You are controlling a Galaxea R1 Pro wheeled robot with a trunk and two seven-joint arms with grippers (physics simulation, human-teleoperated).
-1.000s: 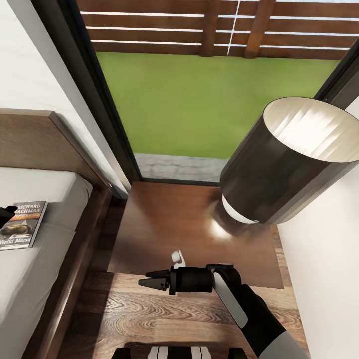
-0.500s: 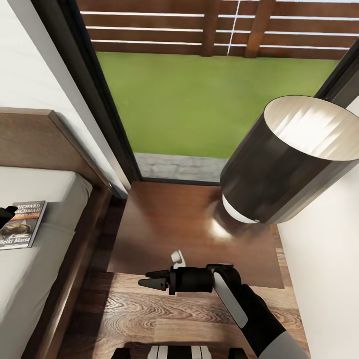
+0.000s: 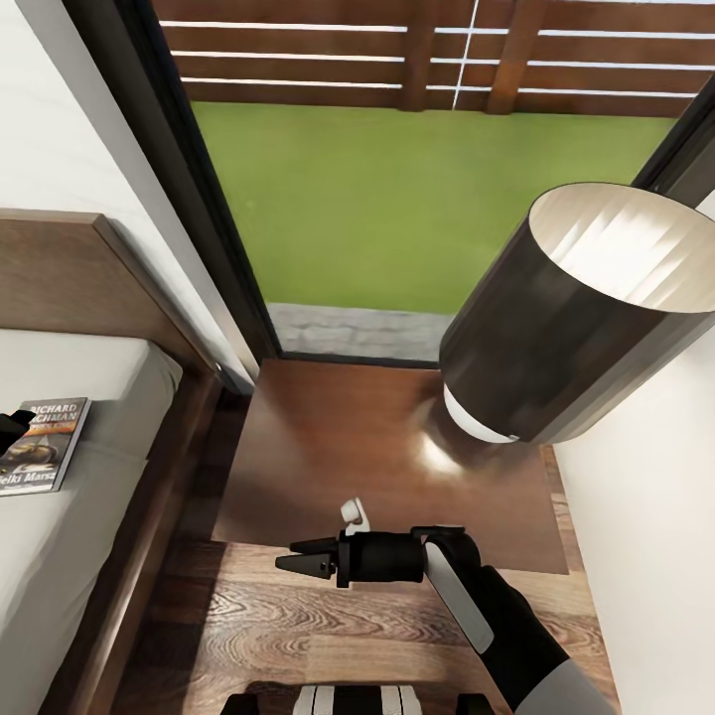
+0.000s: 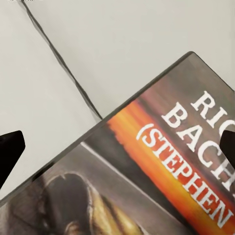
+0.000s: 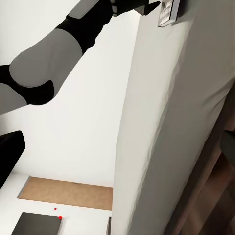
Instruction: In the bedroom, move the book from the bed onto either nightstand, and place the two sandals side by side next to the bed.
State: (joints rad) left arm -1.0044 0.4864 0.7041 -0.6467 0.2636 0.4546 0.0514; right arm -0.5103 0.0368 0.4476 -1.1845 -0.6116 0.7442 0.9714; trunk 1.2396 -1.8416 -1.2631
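Paperback book (image 3: 38, 447) with dark cover and orange band is laid flat on pale grey mattress of dark-framed bed (image 3: 89, 556); left gripper (image 4: 117, 147) is spread wide just above it. Right gripper (image 3: 298, 556) is held apart-fingered over wood-plank floor beside glossy reddish-brown nightstand (image 3: 348, 447), where a dark cylindrical lamp (image 3: 586, 318) is seen.

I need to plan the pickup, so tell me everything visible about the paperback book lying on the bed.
The thin dark-covered paperback book lies flat, cover up, on the pale grey-white mattress near the brown wooden headboard. White "RICHARD BACHMAN" lettering tops an orange band and a picture. In the left wrist view the cover sits close under the left gripper, whose black fingertips stand wide apart at either side; contact cannot be told.
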